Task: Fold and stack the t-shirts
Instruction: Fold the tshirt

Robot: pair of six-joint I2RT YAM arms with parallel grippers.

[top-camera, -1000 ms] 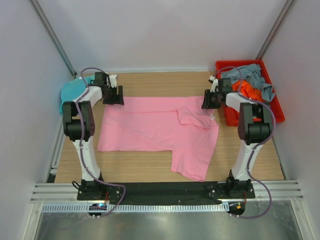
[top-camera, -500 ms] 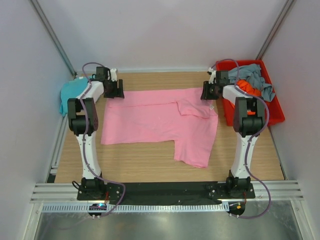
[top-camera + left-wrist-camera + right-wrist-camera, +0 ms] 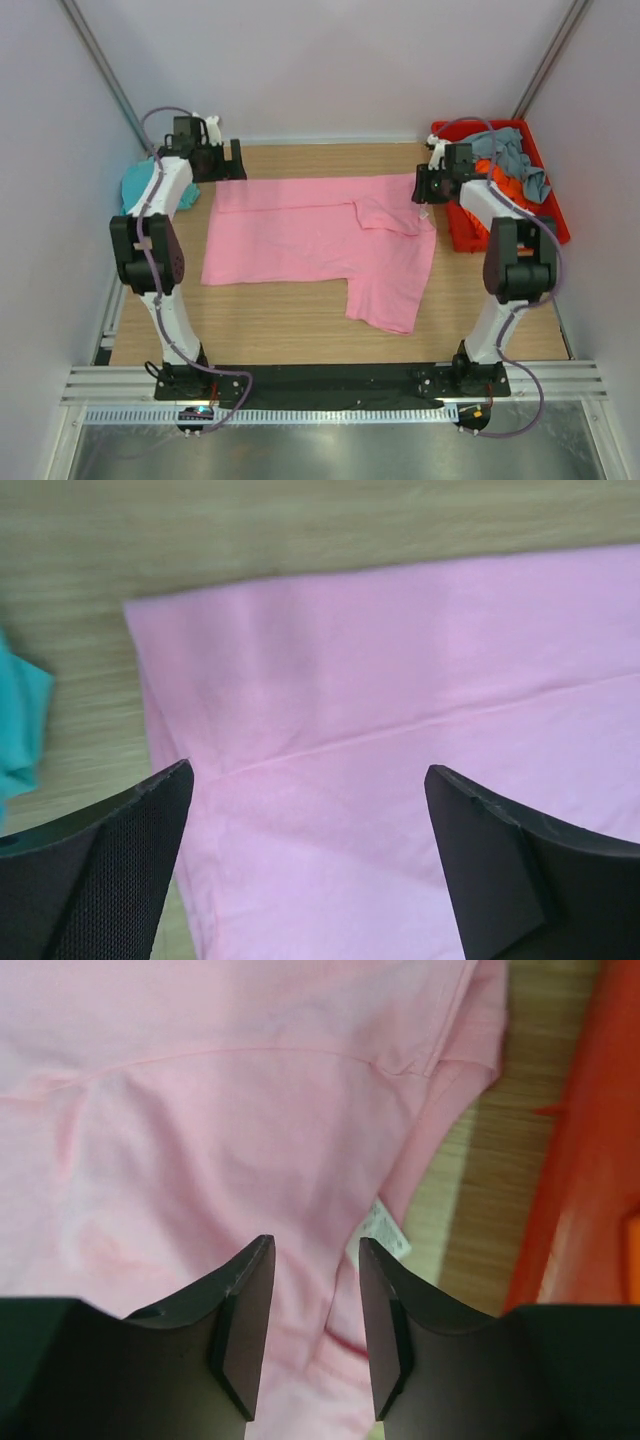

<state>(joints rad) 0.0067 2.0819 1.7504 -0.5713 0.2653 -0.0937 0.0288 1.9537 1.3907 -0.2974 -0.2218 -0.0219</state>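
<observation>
The pink t-shirt (image 3: 300, 235) lies spread flat on the wooden table, with one part folded over near its far right. It fills the left wrist view (image 3: 400, 680) and the right wrist view (image 3: 200, 1110). My left gripper (image 3: 226, 160) hangs wide open (image 3: 308, 770) above the shirt's far left corner, holding nothing. My right gripper (image 3: 425, 187) is open by a narrow gap (image 3: 315, 1242) just above the shirt's far right edge, by a white label (image 3: 385, 1230). The teal shirt (image 3: 138, 185) lies at the far left and shows in the left wrist view (image 3: 20, 720). The orange (image 3: 500, 182) and grey-blue (image 3: 508, 150) shirts lie in the bin.
The red plastic bin (image 3: 548, 215) stands at the far right, close beside my right arm; its wall shows in the right wrist view (image 3: 590, 1160). White walls enclose the table on three sides. Bare wood (image 3: 270, 320) shows in front of the shirt.
The pink shirt slid toward the far edge, dragged by both grippers. My left gripper has since let go, opened wide and drawn back to the far left. My right gripper shifted slightly right.
</observation>
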